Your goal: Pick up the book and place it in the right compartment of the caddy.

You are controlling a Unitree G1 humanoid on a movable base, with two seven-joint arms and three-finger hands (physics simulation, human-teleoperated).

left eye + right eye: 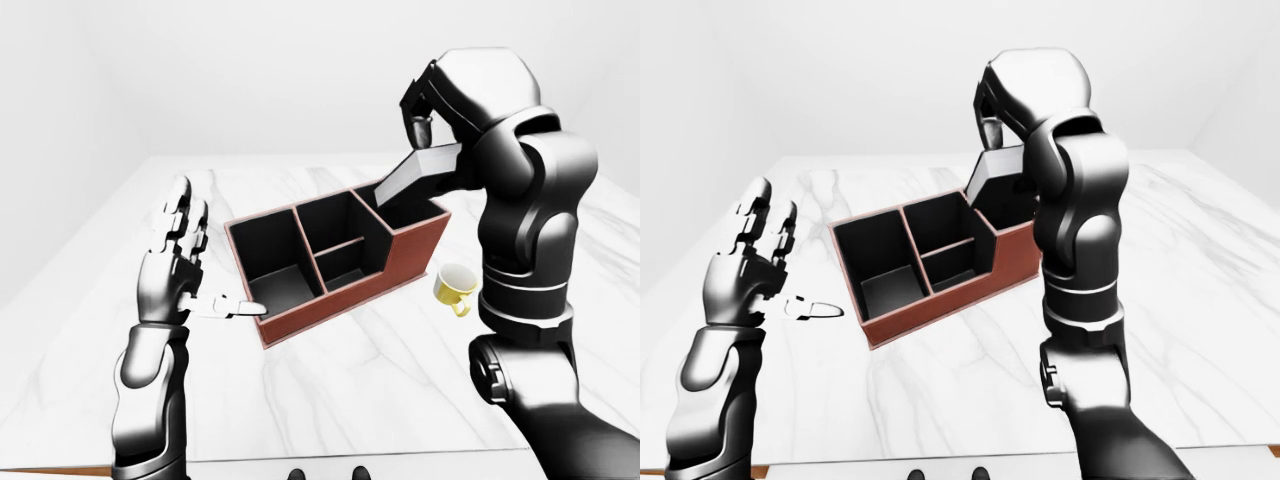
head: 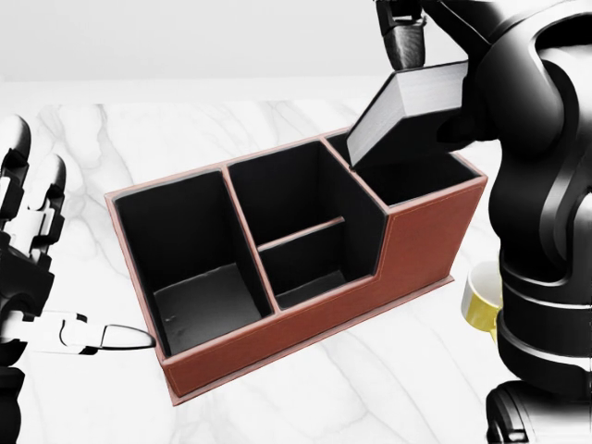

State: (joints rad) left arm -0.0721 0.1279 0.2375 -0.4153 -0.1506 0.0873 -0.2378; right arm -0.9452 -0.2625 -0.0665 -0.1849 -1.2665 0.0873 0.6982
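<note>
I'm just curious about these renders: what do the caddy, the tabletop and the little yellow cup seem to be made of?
The caddy looks like reddish-brown leather or leatherette: matte walls, paler edging, a black lining inside. The tabletop looks like polished white marble, going by its grey veins. The yellow cup looks like glazed ceramic, smooth with a pale inside, though plastic is possible.

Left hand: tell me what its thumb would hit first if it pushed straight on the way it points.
Probably the caddy's near-left corner; the left hand's thumb tip sits just short of it, though depth is unclear.
</note>
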